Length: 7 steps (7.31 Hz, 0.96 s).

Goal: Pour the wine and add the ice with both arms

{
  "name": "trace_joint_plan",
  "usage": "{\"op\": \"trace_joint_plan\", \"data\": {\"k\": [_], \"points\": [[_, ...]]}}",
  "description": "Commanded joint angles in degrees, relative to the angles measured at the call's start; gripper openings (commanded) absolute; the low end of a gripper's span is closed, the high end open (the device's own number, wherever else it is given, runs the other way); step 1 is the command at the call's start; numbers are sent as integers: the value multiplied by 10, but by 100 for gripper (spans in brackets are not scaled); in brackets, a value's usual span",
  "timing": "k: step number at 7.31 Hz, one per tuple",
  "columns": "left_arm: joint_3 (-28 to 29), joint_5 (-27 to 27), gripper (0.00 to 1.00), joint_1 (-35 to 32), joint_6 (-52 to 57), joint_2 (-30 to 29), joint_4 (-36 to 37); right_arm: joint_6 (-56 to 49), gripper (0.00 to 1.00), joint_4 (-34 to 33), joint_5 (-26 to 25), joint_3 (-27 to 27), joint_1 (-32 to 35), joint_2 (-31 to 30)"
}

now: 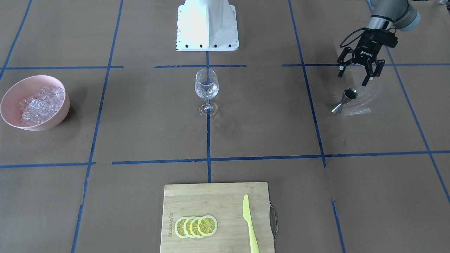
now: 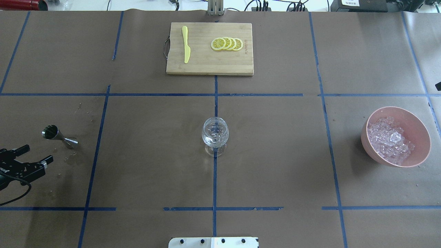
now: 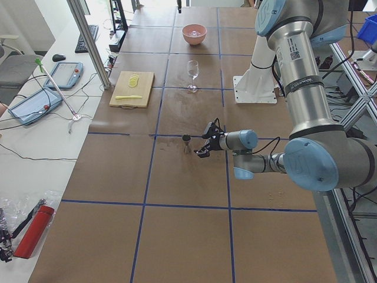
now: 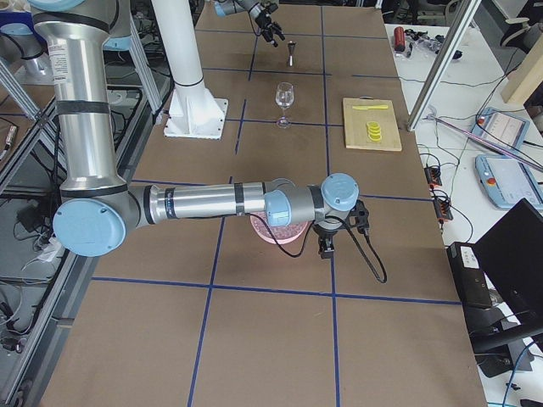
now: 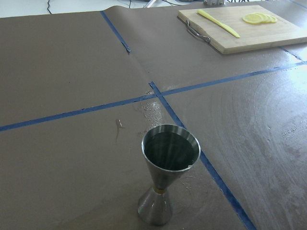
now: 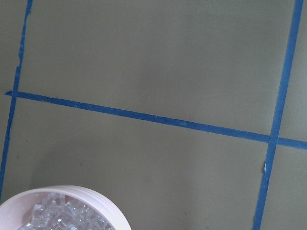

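A clear wine glass [image 1: 206, 88] stands upright at the table's middle, also in the overhead view [image 2: 215, 134]. A pink bowl [image 2: 365, 132] holds the ice [image 2: 389, 139], many small clear cubes, on the robot's right side [image 1: 40, 103]. A steel jigger [image 1: 344, 101] stands upright on the robot's left side. My left gripper [image 1: 355, 75] is open and empty, just short of the jigger [image 5: 169, 172] and a little above the table [image 2: 37, 154]. My right gripper [image 4: 325, 246] shows in the exterior right view, hanging near the bowl; I cannot tell its state. The right wrist view shows the bowl's rim [image 6: 96, 196].
A wooden cutting board [image 2: 206, 65] lies at the far side with overlapping lemon slices [image 2: 227, 43] and a yellow knife [image 2: 186, 44]. The white base block [image 1: 207, 35] stands at the robot's side. Blue tape lines cross the brown table cover.
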Motion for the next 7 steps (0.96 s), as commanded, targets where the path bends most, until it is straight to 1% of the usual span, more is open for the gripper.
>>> {"op": "trace_joint_plan", "data": {"k": [1, 2, 3, 4, 5, 6, 7], "points": [[57, 108, 99, 35, -6, -58, 3, 0, 100, 0, 0, 5, 0, -1], [68, 120, 99, 35, -6, -62, 3, 0, 100, 0, 0, 6, 0, -1], [92, 162, 99, 38, -4, -95, 4, 0, 100, 0, 0, 10, 0, -2], [111, 178, 99, 38, -1, -113, 4, 1, 100, -1, 1, 16, 0, -3], [125, 208, 99, 38, -1, -124, 4, 1, 100, 0, 1, 17, 1, -4], [144, 222, 99, 38, 3, -143, 4, 0, 100, 0, 0, 15, 0, -4], [152, 223, 99, 38, 3, -154, 4, 0, 100, 0, 1, 15, 0, -4]]}}
